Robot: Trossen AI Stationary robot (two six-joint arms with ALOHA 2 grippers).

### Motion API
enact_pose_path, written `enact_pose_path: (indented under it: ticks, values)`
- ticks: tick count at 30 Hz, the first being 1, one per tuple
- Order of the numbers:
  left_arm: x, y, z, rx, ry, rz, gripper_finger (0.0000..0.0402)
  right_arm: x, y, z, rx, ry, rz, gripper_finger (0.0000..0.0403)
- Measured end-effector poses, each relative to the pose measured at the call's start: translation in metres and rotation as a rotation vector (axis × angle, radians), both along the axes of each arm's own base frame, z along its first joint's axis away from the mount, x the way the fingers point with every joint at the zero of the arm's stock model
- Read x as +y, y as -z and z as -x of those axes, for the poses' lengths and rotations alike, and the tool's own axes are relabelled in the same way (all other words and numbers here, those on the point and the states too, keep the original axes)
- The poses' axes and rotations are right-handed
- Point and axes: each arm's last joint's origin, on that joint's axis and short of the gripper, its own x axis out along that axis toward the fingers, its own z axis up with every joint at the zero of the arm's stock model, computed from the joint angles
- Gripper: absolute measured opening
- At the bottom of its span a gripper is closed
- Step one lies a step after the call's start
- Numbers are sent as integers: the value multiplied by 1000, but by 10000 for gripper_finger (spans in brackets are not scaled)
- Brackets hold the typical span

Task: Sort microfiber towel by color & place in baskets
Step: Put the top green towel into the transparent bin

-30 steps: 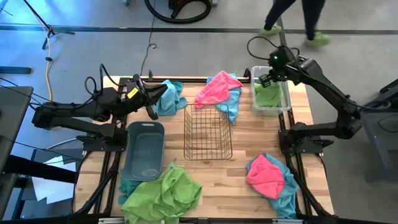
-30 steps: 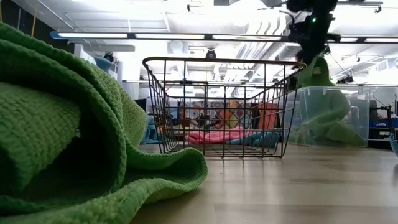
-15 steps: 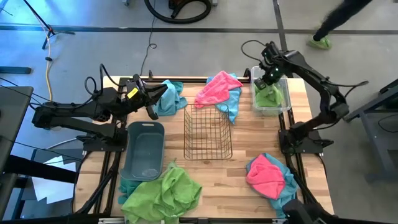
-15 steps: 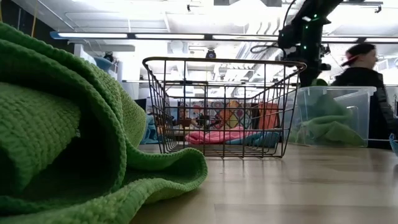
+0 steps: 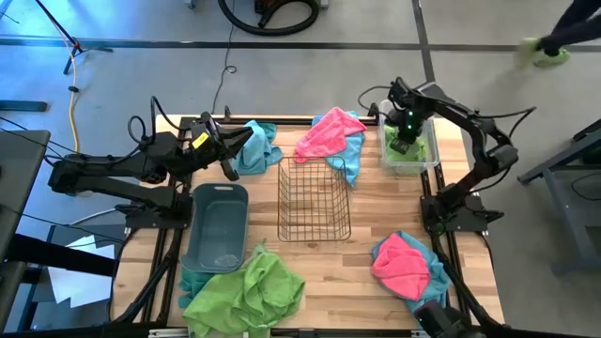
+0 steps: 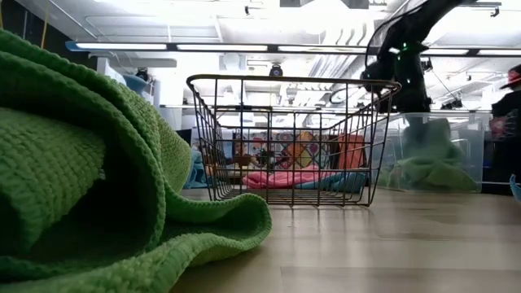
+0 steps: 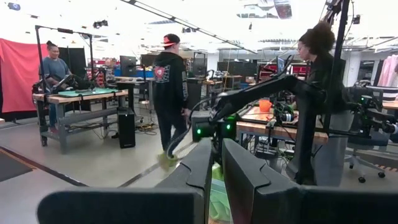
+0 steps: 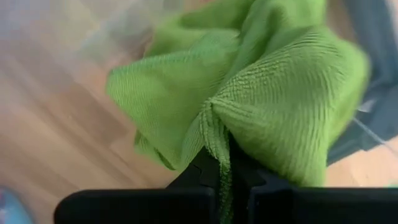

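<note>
Step in hand: dropping a green towel [image 8: 273, 93] into the clear bin [image 5: 430, 161], upper right of the high view. Right gripper [image 5: 404, 131] is down inside the bin, jaws pinched shut on a fold of that towel; the wrist view shows the cloth bunched over the fingertips.

Left gripper [image 5: 228, 170] waits at upper left, beside a teal towel [image 5: 255, 150], jaws nearly closed, holding nothing I can see.

Wire basket [image 5: 315, 199] and grey tub [image 5: 218, 227] look empty.

Next move, my guess: open the right jaws, lift clear, then go for the green heap [image 5: 246, 293] at the lower edge.
</note>
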Motion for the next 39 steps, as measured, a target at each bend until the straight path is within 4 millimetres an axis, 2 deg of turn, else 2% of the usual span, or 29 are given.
enact_pose_path:
  ticks: [5, 17, 20, 24, 31, 35, 39]
  values:
    - [0, 0, 0, 0, 0, 0, 26, 0, 15, 0, 11, -27, -21, 0]
    - [0, 0, 0, 0, 0, 0, 26, -5, 16, -3, 4, -29, 50, 7]
    - [0, 0, 0, 0, 0, 0, 26, -6, 16, -1, 40, -30, 67, 38]
    - [0, 0, 0, 0, 0, 0, 26, -5, 16, 0, 76, -33, 75, 104]
    - [0, 0, 0, 0, 0, 0, 26, -5, 4, -11, 61, -43, 115, 209]
    - [0, 0, 0, 0, 0, 0, 26, -6, -8, -15, 45, -41, 132, 244]
    - [0, 0, 0, 0, 0, 0, 26, -7, -21, -17, 14, -5, 130, 258]
